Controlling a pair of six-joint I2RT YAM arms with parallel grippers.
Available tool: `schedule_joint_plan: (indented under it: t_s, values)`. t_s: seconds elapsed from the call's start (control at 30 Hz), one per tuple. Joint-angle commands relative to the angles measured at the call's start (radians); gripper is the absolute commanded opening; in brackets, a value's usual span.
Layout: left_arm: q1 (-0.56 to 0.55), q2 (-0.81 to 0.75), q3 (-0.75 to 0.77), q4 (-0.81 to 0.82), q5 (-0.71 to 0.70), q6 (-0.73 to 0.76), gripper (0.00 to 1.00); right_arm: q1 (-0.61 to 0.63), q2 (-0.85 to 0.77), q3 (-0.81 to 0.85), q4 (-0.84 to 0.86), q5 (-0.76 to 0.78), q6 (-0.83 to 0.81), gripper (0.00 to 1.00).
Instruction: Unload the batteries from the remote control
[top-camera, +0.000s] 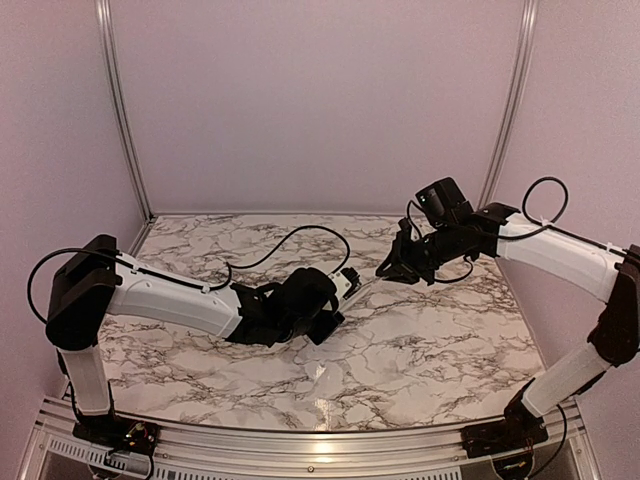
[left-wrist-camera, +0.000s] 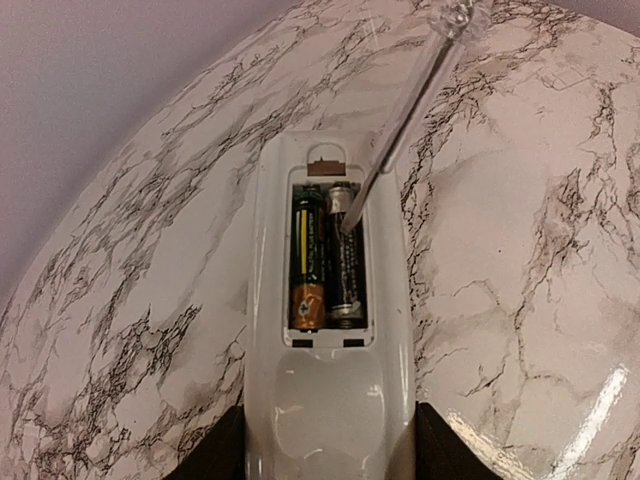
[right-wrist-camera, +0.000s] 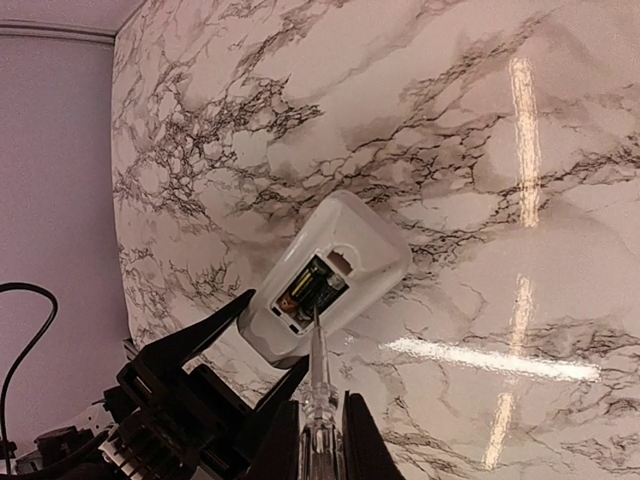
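The left gripper (left-wrist-camera: 330, 455) pinched the near end of the remote control (left-wrist-camera: 330, 400) over the marble table (left-wrist-camera: 520, 300), its back compartment uncovered. The right gripper (right-wrist-camera: 322, 440) was pressed tight on a clear screwdriver (left-wrist-camera: 400, 130), whose tip met the right one of the batteries (left-wrist-camera: 325, 260), both seated inside.

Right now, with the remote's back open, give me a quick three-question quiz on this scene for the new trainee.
1. True or false: both batteries sit in the remote control's compartment.
2. The clear-handled screwdriver's tip rests at: A the orange-ended battery; B the plain black battery; C the marble table.
3. Which arm's jaws hold the remote control?
Key: 1 true; 2 B; 3 left.
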Motion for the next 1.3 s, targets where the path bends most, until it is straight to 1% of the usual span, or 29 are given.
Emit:
schedule_joint_plan:
  t_s: [0.0, 0.83, 0.97, 1.13, 1.17, 1.27]
  values:
    - [-0.006, 0.007, 0.03, -0.007, -0.007, -0.011, 0.0, -0.023, 0.011, 0.014, 0.016, -0.017, -0.003, 0.0]
    - [-0.018, 0.024, 0.088, -0.009, -0.019, -0.003, 0.0, -0.051, 0.049, 0.007, 0.028, -0.052, -0.017, 0.0]
    - [-0.021, 0.029, 0.115, -0.033, -0.031, -0.003, 0.0, -0.051, 0.06, 0.008, 0.033, -0.054, -0.01, 0.0]
    - [-0.024, 0.042, 0.157, -0.038, -0.045, -0.004, 0.0, -0.052, 0.071, 0.0, 0.062, -0.063, 0.016, 0.0]
    - [-0.024, 0.047, 0.167, -0.065, -0.049, -0.003, 0.0, -0.051, 0.075, -0.004, 0.076, -0.068, 0.025, 0.0]
    - [-0.024, 0.056, 0.192, -0.079, -0.052, 0.002, 0.0, -0.051, 0.083, -0.018, 0.112, -0.093, 0.041, 0.0]
